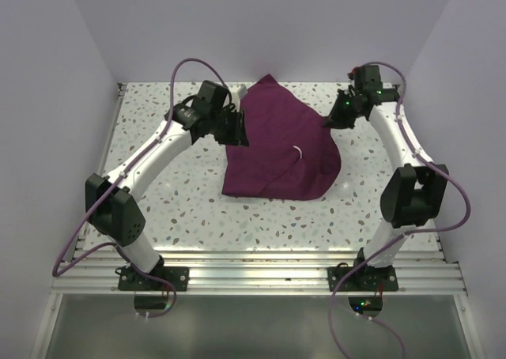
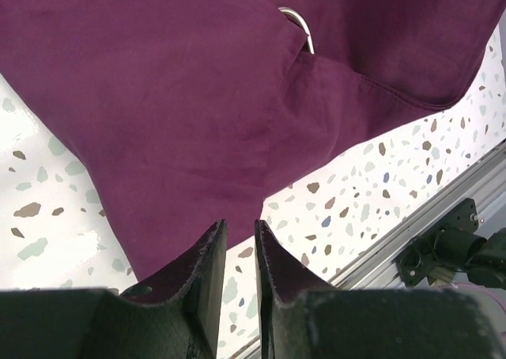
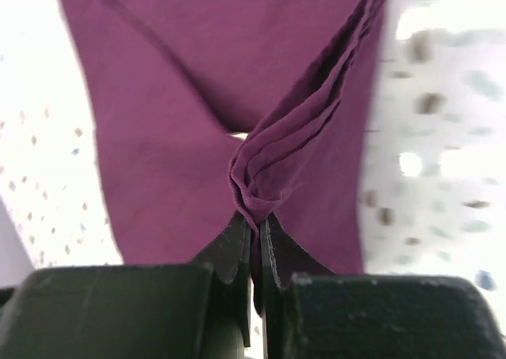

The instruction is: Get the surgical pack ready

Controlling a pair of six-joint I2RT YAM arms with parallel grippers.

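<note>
The right gripper point(image 3: 254, 217) pinches a bunched fold of the cloth point(image 1: 277, 149), with the layers gathered right at its tips. The left gripper point(image 2: 239, 226) has its fingers a narrow slit apart, and the table point(image 2: 332, 209) shows between them. The cloth spreads just ahead, one corner passing behind a finger. A steel loop point(image 2: 299, 23) peeks from a fold farther ahead.

Speckled terrazzo table point(image 1: 198, 209) — plain pale lavender walls point(image 1: 277, 27) around.

Robot lab booth: white walls point(image 1: 47, 98), speckled tabletop point(image 1: 198, 209)
</note>
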